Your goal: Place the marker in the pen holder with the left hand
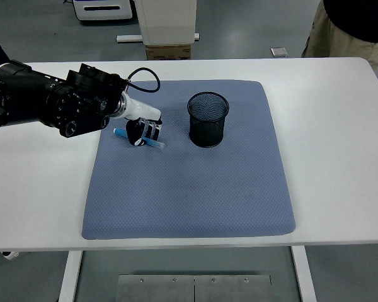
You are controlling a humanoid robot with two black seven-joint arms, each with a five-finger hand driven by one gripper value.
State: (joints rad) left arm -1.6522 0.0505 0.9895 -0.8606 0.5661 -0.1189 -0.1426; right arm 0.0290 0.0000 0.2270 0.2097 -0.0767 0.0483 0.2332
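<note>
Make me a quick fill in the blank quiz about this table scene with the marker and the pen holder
1. The blue marker lies on the ____ mat.
2. The left robot hand is down over the ____.
3. The black mesh pen holder stands ____ on the mat.
4. The marker lies to the ____ of the pen holder in the picture.

Missing words: blue-grey; marker; upright; left

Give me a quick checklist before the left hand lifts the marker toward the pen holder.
1. Left hand is over the blue marker, fingers curled around it: ok.
2. Marker off the mat: not ok, it looks to be lying on it.
3. Firm grip: cannot tell.
4. Pen holder upright, mouth open: ok.
5. Mat between hand and holder bare: ok.
6. Person at the far edge, away from the holder: ok.
</note>
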